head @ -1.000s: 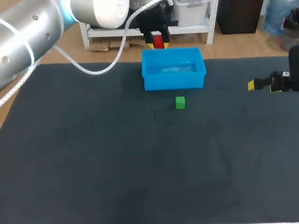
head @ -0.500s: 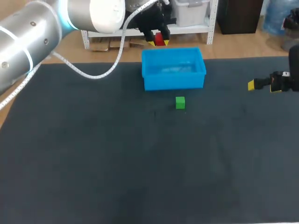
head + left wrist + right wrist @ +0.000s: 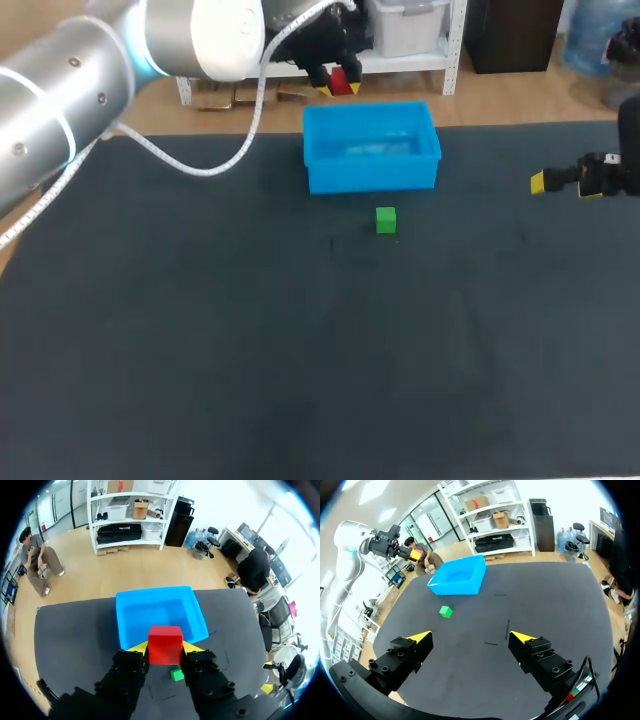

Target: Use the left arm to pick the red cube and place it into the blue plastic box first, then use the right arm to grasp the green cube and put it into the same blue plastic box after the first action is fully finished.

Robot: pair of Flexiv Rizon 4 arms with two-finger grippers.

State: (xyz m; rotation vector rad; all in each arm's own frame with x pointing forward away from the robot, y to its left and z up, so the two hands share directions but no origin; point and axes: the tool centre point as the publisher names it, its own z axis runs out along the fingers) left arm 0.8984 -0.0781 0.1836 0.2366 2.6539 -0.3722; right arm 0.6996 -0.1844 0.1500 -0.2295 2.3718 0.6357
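The left arm extends high over the table's (image 3: pixel 200 350) far side, its left gripper (image 3: pixel 166 647) clamped on the small red cube (image 3: pixel 165 644), the open blue plastic box (image 3: pixel 159 611) beneath and ahead of it. The small green cube (image 3: pixel 176 674) lies under the fingers; the right gripper's (image 3: pixel 471 637) fingers stand wide apart

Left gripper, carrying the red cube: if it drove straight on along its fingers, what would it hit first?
Probably the blue plastic box: in the left wrist view it lies directly ahead of the left gripper and its red cube. Depth is unclear, so this is a guess.
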